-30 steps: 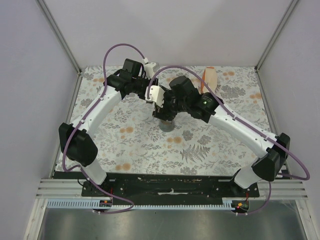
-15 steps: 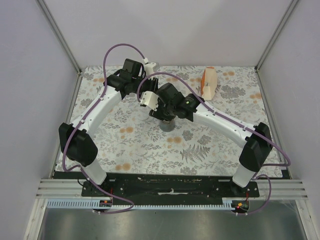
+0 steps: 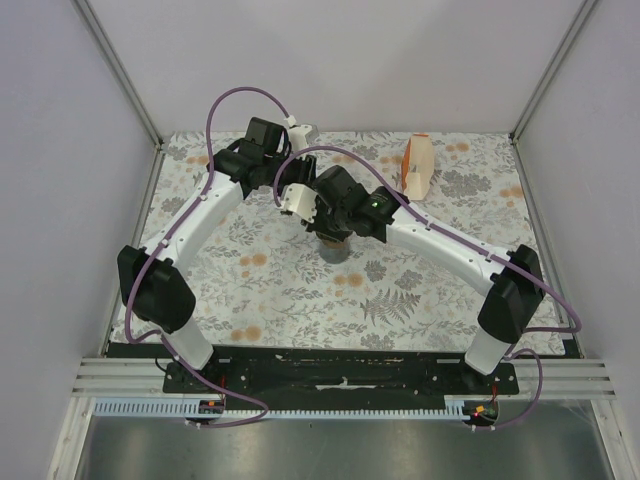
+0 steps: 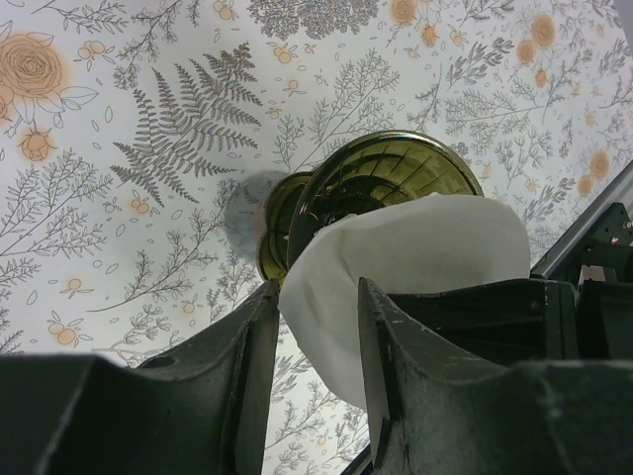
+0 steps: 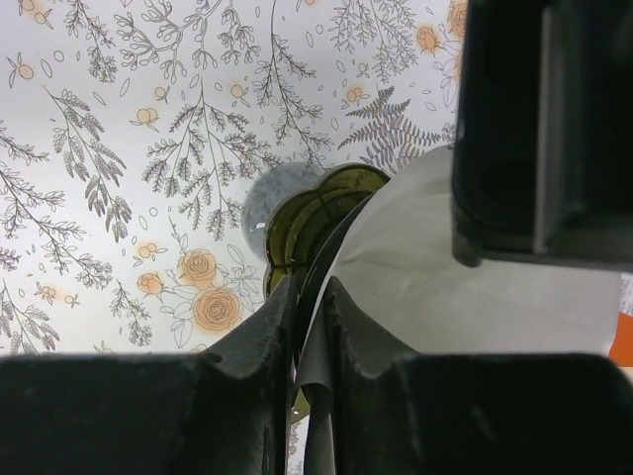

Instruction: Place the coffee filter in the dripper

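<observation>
The olive-green dripper (image 4: 386,173) stands on a clear grey vessel on the flowered tablecloth. The white coffee filter (image 4: 425,247) lies tilted in its mouth, with its lower part sticking out towards me. My left gripper (image 4: 316,297) has that lower part between its fingers and holds it. My right gripper (image 5: 310,292) has its jaws drawn narrow. The dripper's (image 5: 307,213) rim and the edge of the filter (image 5: 415,267) are pinched together between them. In the top view both wrists crowd over the dripper (image 3: 338,250), which they mostly hide.
A white-and-orange wedge-shaped pack (image 3: 417,165) stands at the back right of the table. Metal frame posts and grey walls close in the table on both sides. The left gripper's black body (image 5: 539,129) hangs close above the filter.
The right arm came down to the dripper, uncovering more of the pack behind it, and its jaws closed from wide to narrow on the rim. The left arm has stayed put.
</observation>
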Action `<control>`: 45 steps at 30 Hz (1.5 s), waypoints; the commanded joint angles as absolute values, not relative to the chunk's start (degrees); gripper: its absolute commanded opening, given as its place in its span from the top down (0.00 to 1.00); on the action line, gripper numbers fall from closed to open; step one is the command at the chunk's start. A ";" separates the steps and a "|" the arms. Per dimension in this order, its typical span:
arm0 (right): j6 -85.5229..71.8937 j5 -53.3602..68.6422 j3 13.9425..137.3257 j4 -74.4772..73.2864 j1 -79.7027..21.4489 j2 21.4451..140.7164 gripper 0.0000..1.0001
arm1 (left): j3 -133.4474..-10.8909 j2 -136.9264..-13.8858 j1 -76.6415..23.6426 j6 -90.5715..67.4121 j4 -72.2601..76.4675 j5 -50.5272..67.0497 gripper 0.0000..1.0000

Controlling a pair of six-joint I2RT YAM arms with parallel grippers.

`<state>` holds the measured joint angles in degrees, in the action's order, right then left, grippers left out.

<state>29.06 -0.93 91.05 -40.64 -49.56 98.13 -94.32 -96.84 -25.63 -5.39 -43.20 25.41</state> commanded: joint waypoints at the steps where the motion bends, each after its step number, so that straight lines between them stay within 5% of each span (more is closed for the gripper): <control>1: 30.58 -0.18 92.55 -40.61 -49.75 98.26 0.77 | -96.07 -96.06 -25.93 -3.25 -42.63 24.35 0.55; 9: 30.76 1.75 93.25 -40.61 -49.66 96.77 0.43 | -95.71 -96.06 -25.93 -2.90 -42.54 24.26 0.55; 17: 30.59 7.46 93.69 -38.15 -49.57 92.73 0.27 | -95.89 -95.89 -25.93 -2.64 -42.45 23.47 0.55; 32: 19.98 19.16 88.16 -29.73 -41.76 81.66 0.25 | -96.06 -95.62 -25.93 -2.55 -42.36 23.29 0.55; 45: 0.53 4.57 82.27 -23.55 -34.01 85.33 0.23 | -94.66 -95.10 -25.93 -2.37 -41.84 23.03 0.55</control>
